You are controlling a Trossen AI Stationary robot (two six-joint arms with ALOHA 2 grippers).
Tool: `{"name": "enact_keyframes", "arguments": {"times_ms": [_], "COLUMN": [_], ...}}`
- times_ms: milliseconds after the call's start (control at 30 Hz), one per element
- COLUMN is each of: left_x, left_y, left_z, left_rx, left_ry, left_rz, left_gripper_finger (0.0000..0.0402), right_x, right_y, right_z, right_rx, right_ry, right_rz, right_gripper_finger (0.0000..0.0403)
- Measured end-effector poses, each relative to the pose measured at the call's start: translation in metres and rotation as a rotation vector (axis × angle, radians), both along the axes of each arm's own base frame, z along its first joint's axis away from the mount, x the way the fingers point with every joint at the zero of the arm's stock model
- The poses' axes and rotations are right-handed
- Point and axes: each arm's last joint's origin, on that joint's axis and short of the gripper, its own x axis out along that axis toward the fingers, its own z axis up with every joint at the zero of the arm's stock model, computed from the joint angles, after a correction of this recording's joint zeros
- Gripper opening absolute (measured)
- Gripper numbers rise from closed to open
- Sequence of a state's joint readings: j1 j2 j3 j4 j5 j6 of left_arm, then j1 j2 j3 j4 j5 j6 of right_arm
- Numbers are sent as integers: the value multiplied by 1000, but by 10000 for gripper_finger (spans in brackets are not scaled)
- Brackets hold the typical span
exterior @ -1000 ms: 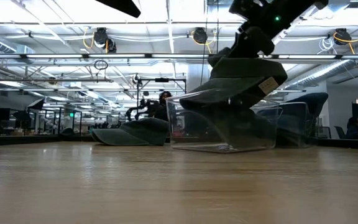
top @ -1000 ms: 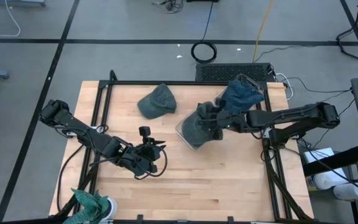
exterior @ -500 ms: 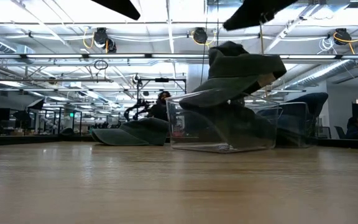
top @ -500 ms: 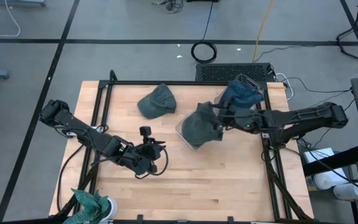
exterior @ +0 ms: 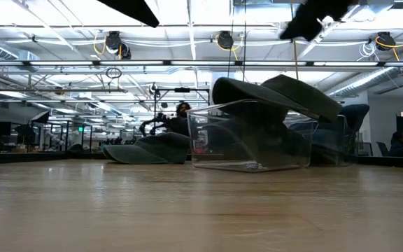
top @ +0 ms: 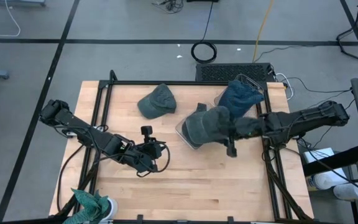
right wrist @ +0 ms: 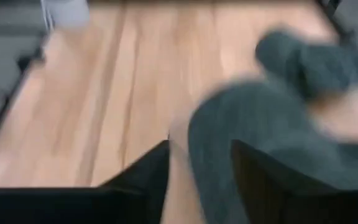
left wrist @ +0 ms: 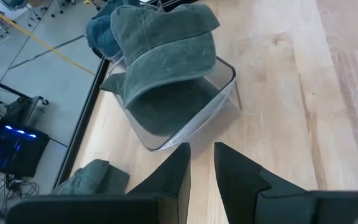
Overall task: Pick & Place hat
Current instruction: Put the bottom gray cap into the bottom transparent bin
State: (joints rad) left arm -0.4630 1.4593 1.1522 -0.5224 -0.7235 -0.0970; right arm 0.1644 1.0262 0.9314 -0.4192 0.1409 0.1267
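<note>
A dark green hat (top: 207, 124) lies across the rim of a clear plastic bin (exterior: 247, 136) near the middle of the wooden worktop (top: 197, 180), its crown on the right arm's side and its brim pointing over the bin toward the left arm's side. The right tool (top: 231, 142) sits just beside the bin at the hat's crown; its two fingers (right wrist: 143, 180) stand apart with a gap between them and nothing clamped there. A second green hat (top: 157, 101) lies flat on the worktop, apart from the bin on the far-left side. A blue cloth (top: 239, 97) fills another container just behind the bin. The left tool (top: 160, 149) hangs well apart from the bin, nearly closed and empty.
</note>
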Motion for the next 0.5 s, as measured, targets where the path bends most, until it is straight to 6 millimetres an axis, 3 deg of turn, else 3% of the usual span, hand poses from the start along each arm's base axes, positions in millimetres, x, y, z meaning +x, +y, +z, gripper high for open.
{"name": "enact_keyframes", "arguments": {"times_ms": [133, 233, 367, 500], "left_x": [0, 0, 0, 0], "left_y": [0, 0, 0, 0], "left_z": [0, 0, 0, 0], "left_rx": [-3, -5, -8, -7], "left_ry": [-1, -3, -4, -3], "left_rz": [2, 4, 5, 5], "left_gripper_finger": [81, 81, 81, 81], "right_x": [-12, -17, -25, -41], "right_y": [4, 0, -7, -18], "right_z": [-13, -17, -13, -7], "right_rx": [-43, -106, -194, -156], "right_ry": [162, 209, 196, 195], "right_rz": [-113, -209, -281, -378], "right_gripper_finger": [63, 13, 11, 56]}}
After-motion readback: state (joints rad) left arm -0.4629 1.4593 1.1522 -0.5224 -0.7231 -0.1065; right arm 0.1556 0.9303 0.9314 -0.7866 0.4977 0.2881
